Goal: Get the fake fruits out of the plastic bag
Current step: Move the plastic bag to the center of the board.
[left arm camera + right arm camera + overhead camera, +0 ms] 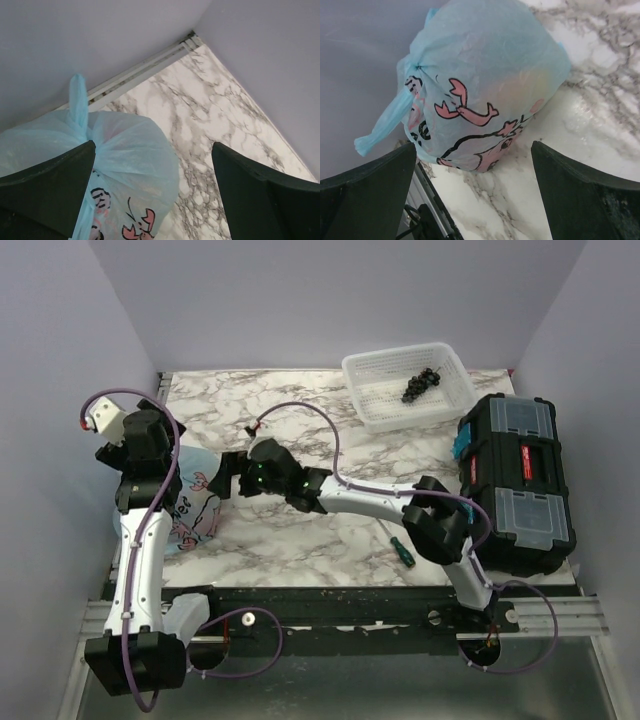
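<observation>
Left claw [153, 145] was spread wide open right above the tied-up blue bag [131, 165]. Right claw [473, 144] was open too, pointed at the bag from the side. The bag sat on the marble worktop [320, 540] by the left wall, with the fruits [527, 85] just a faint orange blur inside. The basket [372, 368] with grapes [422, 383] sat well apart, back right.

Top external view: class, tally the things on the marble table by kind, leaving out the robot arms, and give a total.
plastic bag: 1
white basket: 1
grape bunch, in the basket: 1
black toolbox: 1
green-handled screwdriver: 1
Total: 5
The bag's contents are hidden, so they are not counted.
</observation>
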### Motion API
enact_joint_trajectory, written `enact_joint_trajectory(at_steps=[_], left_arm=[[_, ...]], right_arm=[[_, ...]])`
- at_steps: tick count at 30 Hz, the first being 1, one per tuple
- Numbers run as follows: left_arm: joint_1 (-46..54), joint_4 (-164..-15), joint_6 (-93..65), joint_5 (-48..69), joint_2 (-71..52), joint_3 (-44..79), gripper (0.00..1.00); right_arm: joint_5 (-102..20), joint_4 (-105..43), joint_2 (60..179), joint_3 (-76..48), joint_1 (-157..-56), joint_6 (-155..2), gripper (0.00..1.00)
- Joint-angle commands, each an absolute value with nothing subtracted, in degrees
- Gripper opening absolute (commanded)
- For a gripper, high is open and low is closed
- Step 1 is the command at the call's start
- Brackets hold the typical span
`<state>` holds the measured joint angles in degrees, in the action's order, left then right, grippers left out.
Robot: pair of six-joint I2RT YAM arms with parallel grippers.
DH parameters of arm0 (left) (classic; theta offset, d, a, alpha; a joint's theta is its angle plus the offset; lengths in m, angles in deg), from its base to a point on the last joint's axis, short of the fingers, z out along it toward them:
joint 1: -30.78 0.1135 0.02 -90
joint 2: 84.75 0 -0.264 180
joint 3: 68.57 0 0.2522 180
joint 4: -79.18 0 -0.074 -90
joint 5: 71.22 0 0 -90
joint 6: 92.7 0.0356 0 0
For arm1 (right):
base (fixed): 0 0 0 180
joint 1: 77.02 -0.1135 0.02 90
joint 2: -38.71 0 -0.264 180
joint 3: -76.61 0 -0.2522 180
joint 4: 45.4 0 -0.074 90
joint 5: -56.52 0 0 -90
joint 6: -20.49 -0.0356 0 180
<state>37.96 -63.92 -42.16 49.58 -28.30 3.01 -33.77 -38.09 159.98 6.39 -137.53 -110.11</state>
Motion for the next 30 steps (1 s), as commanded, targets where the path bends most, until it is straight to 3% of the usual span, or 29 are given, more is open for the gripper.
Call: enact_joint_trajectory(at_steps=[1,9,19,23,27,30], left_arm=[[35.8,-68.7,-34.4,43.3,-28.5,2.5,0.99],[35.7,-68.5,-35.7,40.7,-29.8,2.6,0.99],[35.1,-69.0,-36.5,38.4,-31.0,1.9,0.99],[35.1,-68.5,-36.6,37.6,-30.9,2.3,0.99],[35.1,-68.5,-36.2,36.4,-31.4,2.0,0.99],[35.1,-69.6,-34.7,33.9,-32.3,1.5,0.99]], right_arm=[[-24.6,-37.9,163.1,9.2,-141.3,-115.6,1.00],[-27.5,-36.3,169.8,12.2,-143.6,-117.3,1.00],[-30.2,-31.7,176.5,22.6,-143.6,-117.1,0.79],[-31.8,-31.7,176.2,21.6,-143.6,-116.7,0.55],[-32.6,-33.6,173.5,17.8,-143.6,-114.4,0.21],[-32.2,-34.8,171.1,14.4,-143.5,-112.5,0.01]])
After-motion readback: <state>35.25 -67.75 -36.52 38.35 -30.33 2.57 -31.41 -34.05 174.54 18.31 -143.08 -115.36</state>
